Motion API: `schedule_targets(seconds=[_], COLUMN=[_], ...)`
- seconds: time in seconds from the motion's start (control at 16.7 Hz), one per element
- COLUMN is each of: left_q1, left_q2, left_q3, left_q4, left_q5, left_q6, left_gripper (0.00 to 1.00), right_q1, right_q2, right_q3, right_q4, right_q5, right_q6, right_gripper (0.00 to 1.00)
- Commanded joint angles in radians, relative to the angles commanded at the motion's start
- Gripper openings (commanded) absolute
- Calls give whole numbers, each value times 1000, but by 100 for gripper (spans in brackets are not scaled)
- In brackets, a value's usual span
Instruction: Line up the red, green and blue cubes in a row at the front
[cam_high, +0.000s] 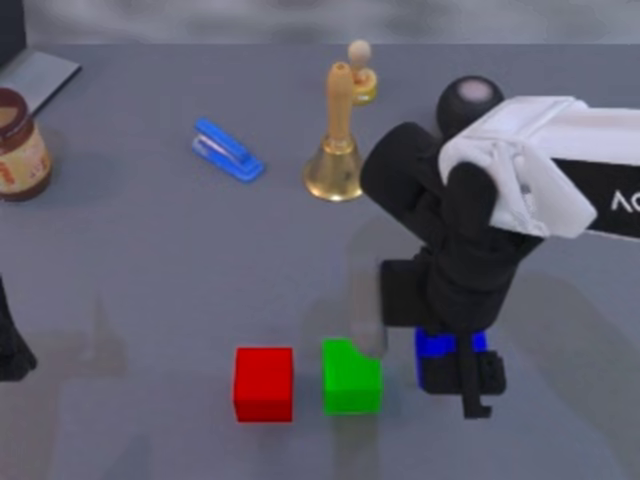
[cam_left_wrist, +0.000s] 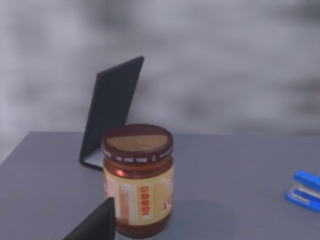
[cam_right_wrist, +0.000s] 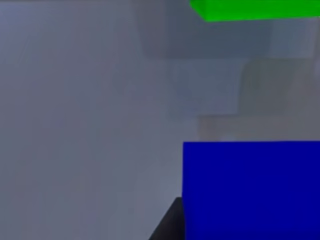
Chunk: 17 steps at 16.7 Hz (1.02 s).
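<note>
The red cube (cam_high: 264, 384) and the green cube (cam_high: 351, 378) sit side by side on the table near the front edge, a small gap between them. To the right of the green cube is the blue cube (cam_high: 432, 345), mostly covered by my right gripper (cam_high: 455, 368), which is shut on it from above. In the right wrist view the blue cube (cam_right_wrist: 250, 190) fills the lower corner with a dark finger (cam_right_wrist: 170, 225) against its side, and the green cube (cam_right_wrist: 250, 10) shows at the edge. My left arm (cam_high: 10, 350) is parked at the table's left edge, open.
A brown jar (cam_high: 18, 145) and a black hinged panel (cam_high: 30, 60) stand at the back left. A blue stapler (cam_high: 228, 152), a brass bell with a wooden handle (cam_high: 336, 150) and a small wooden figure (cam_high: 361, 72) stand at the back middle.
</note>
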Motion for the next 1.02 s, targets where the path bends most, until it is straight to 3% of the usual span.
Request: schedule_targets(seconds=[0.24,0.54,1.02], left_q1=[0,0,0], left_q2=[0,0,0], left_q3=[0,0,0], left_q4=[0,0,0], left_q5=[0,0,0], left_q6=[0,0,0], left_gripper=[100,100,100], right_q1=[4,6,6], right_q2=[50,59,59], right_q3=[-87,-102,-102], right_q4=[139,159,159], right_q5=[0,0,0], right_q6=[-4,-5,-5], right_gripper=[0,0,60])
